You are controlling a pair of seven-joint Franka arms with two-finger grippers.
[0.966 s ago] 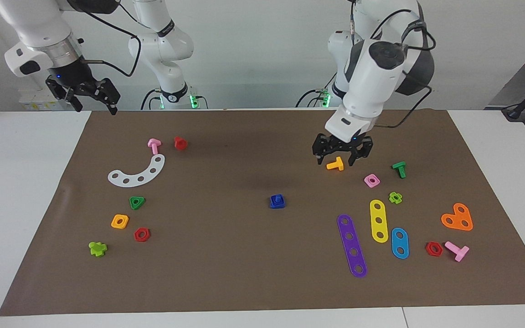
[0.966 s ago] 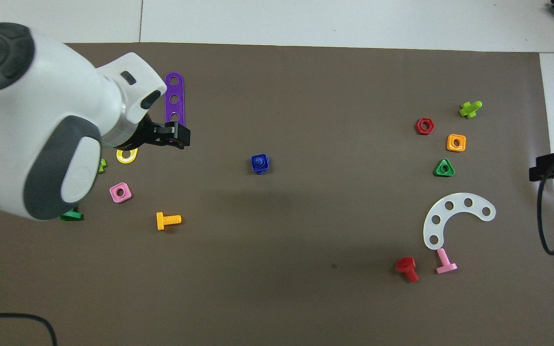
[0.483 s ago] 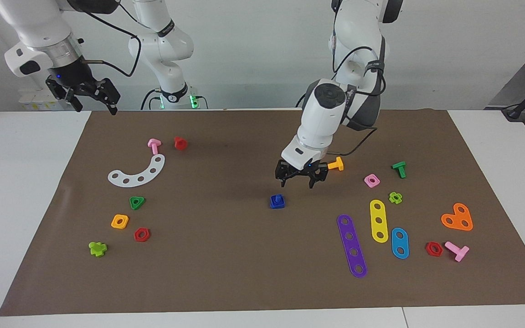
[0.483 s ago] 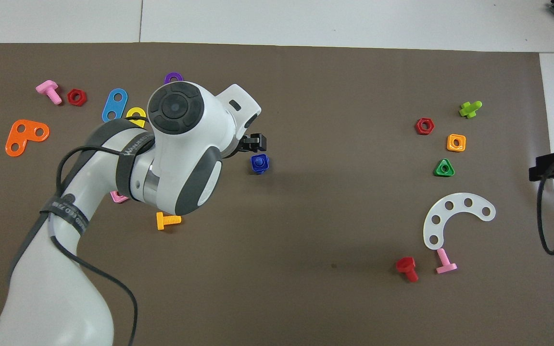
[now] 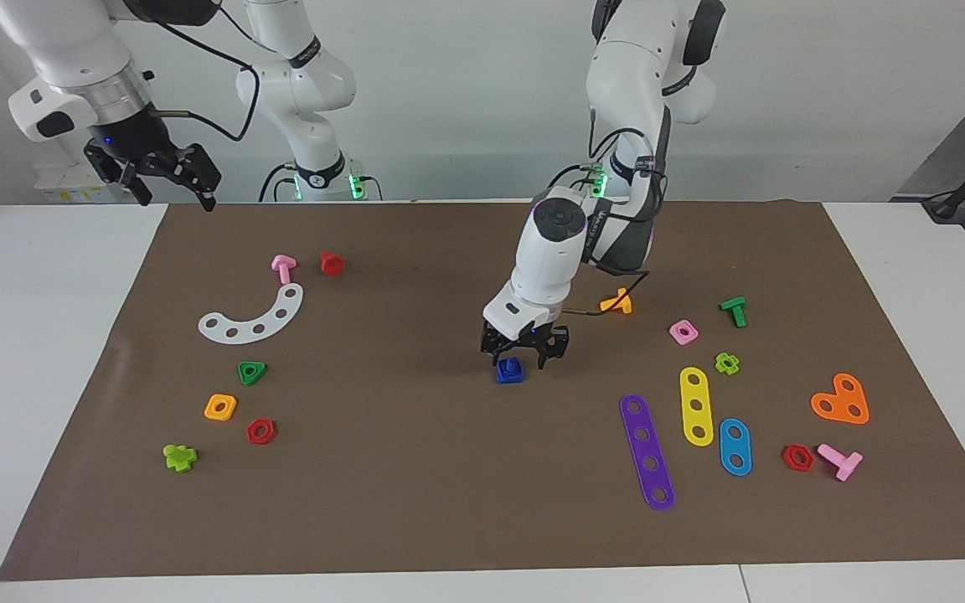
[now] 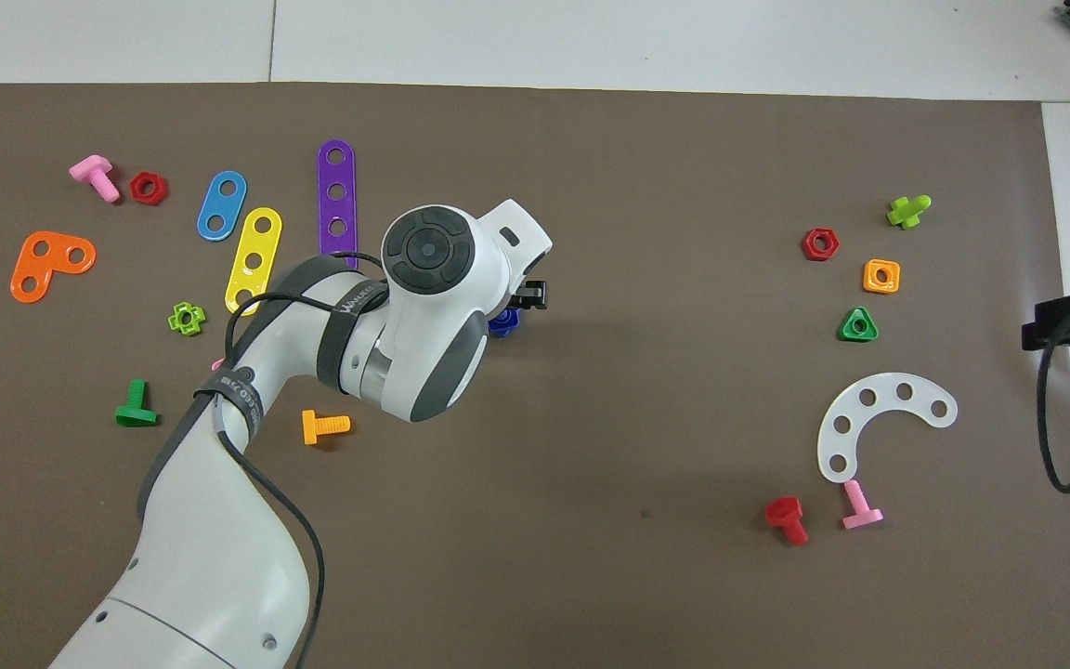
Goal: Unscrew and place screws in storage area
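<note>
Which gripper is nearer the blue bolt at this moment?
Left. The left gripper is right above the blue bolt at mid-mat, fingers straddling it. The right gripper waits raised by the middle of the mat's edge at its own end.

The middle of the brown mat (image 5: 415, 486) is bare all around the blue bolt (image 5: 510, 370), so a hand can come in from any side there. The left gripper (image 5: 524, 358) hangs right over that bolt. Toys crowd both ends of the desk (image 5: 30, 335), like the purple strip (image 5: 647, 450) and white arc (image 5: 255, 315).
</note>
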